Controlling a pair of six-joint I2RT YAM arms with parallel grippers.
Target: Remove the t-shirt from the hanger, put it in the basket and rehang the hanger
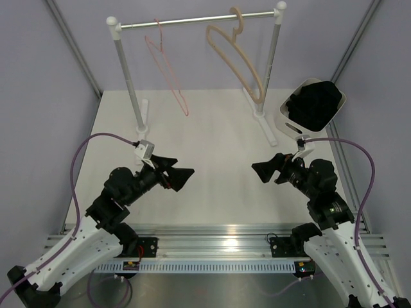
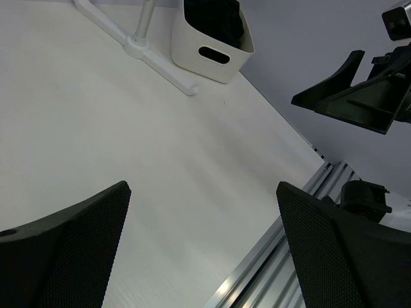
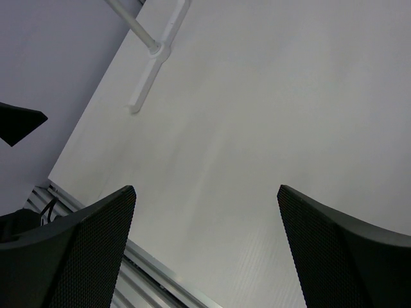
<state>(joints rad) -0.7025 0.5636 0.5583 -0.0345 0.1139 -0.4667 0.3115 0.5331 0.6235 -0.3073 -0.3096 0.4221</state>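
The t-shirt [image 1: 314,102] is off the hanger. It lies bunched as a black mass inside a white bin [image 1: 286,119] that stands at the right edge of the worktop [image 1: 218,154], toward the far right corner. The bin is just beside the right foot of the rack [image 1: 266,128]. The left wrist view shows the fabric filling the bin up to its rim, with an oval handle slot in the bin's side wall.

The hanger [image 1: 168,80] hangs by its hook from the left part of the rack's rail [image 1: 192,21], along the far edge of the worktop. It shows as a bare pink wire outline, turned nearly edge-on to the overhead view, and its lower corner hangs above the worktop. A thicker beige hanger [image 1: 236,58] hangs from the right part of the same rail, well apart from the pink one.

The left end effector [image 1: 182,174] hangs above the near left area of the worktop. It is released, with its jaws spread wide and nothing between them. The right end effector [image 1: 260,172] hangs above the near right area, also released with its jaws wide and nothing between them. The two point toward each other across the middle of the worktop with a clear gap between them. Each wrist view shows only plain worktop surface between its fingers. Both are well apart from the bin and the rack.
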